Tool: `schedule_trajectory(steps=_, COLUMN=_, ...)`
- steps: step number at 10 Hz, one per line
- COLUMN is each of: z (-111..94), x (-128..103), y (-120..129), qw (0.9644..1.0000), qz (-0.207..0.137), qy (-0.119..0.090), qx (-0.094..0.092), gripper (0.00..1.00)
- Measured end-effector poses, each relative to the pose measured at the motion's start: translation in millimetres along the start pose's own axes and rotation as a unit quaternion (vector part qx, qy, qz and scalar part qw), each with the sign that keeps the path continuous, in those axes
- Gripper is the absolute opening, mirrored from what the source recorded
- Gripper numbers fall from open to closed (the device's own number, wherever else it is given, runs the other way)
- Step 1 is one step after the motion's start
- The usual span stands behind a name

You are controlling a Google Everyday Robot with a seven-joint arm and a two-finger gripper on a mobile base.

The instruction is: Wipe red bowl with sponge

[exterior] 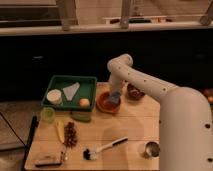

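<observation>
The red bowl (pixel 106 103), wide and orange-red, sits on the wooden table just right of the green tray. My gripper (pixel 115 95) hangs down from the white arm into the bowl's right side. It is shut on the sponge (pixel 116 95), a small blue-grey block that rests against the bowl's inside. The gripper and sponge hide part of the bowl's right rim.
A smaller dark brown-red bowl (pixel 135 92) stands right of the red bowl. The green tray (pixel 89 85) holds a white disc, a pale wedge and an orange lump (pixel 84 102). A green cup (pixel 47 115), banana, grapes, black-bristled brush (pixel 102 148) and metal cup (pixel 151 149) lie nearer the front.
</observation>
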Motion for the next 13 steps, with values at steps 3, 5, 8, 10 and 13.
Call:
schedule_trajectory(steps=3, z=10.7, x=-0.8, y=-36.3, qw=0.9987, qz=-0.049, qy=-0.008, qx=0.009, gripper=0.01)
schedule_trajectory(steps=5, z=7.1, x=-16.2, y=-41.0, qw=0.9970, qz=-0.072, qy=-0.012, qx=0.023, gripper=0.01)
schedule_trajectory(steps=8, z=-4.3, x=-49.9, y=-30.8, qw=0.9949, qz=-0.092, qy=-0.024, qx=0.033, gripper=0.01)
schedule_trajectory(steps=10, z=-7.6, x=-56.2, y=-2.2, qw=0.9963, qz=-0.077, qy=-0.029, qx=0.024, gripper=0.01)
schedule_trajectory(steps=13, z=-9.7, x=-44.2, y=40.2, qw=0.9996, qz=-0.021, qy=-0.020, qx=0.000, gripper=0.01)
